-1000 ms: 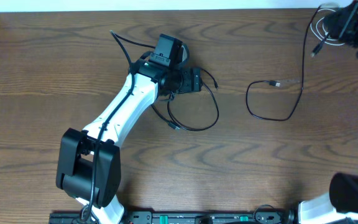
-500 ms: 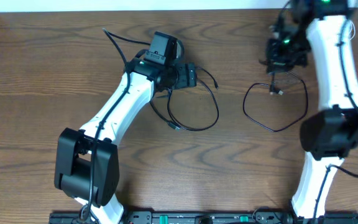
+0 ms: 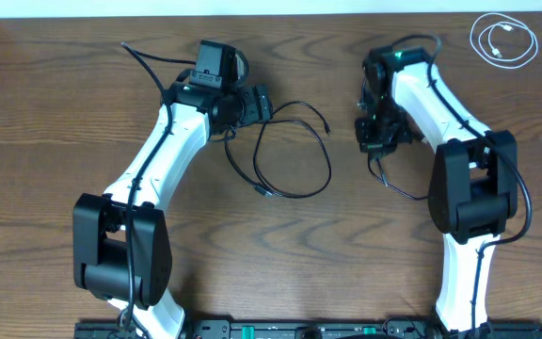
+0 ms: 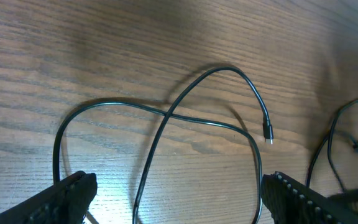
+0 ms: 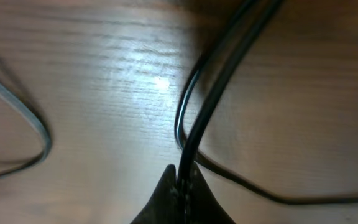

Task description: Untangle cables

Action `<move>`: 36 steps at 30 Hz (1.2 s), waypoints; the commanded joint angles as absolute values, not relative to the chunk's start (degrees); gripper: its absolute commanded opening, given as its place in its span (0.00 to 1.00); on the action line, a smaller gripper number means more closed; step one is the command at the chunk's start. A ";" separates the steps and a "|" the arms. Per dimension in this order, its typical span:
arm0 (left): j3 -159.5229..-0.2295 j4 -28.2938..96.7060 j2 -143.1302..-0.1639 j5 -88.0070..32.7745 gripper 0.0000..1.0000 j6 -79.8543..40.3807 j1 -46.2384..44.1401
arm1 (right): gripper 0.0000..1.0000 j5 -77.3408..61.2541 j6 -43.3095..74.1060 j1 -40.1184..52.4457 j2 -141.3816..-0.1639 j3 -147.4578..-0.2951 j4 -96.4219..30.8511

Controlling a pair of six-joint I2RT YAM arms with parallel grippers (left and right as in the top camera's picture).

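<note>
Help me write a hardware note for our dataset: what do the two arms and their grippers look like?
The left arm and right arm have white link shells and bulky black joint housings, with a thick black wire running along each. The left gripper and right gripper are black; the left one's fingers have ridged edges. A small green light glows near the right wrist.

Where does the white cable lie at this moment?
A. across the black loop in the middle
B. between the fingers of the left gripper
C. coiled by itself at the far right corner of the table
C: the white cable sits coiled alone in the table's far right corner.
</note>
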State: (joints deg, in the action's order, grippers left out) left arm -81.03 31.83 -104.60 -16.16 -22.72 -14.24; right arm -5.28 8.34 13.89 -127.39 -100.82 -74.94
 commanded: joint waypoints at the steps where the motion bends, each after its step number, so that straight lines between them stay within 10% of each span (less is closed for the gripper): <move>1: -81.43 31.57 -104.49 -15.77 0.89 -23.20 -14.04 | 0.01 -2.07 9.82 13.91 -124.11 -96.09 -71.20; 13: -81.43 31.11 -104.49 -15.77 0.89 -23.20 -14.04 | 0.27 -1.96 9.58 14.33 -124.11 -84.47 -60.14; 25: -81.43 30.68 -104.49 -15.77 0.89 -23.20 -14.04 | 0.28 -27.73 -6.50 11.14 -122.89 -84.71 -61.71; 36: -81.43 30.70 -104.49 -15.77 0.89 -23.20 -14.04 | 0.15 0.10 6.79 18.22 -122.91 -79.00 -54.57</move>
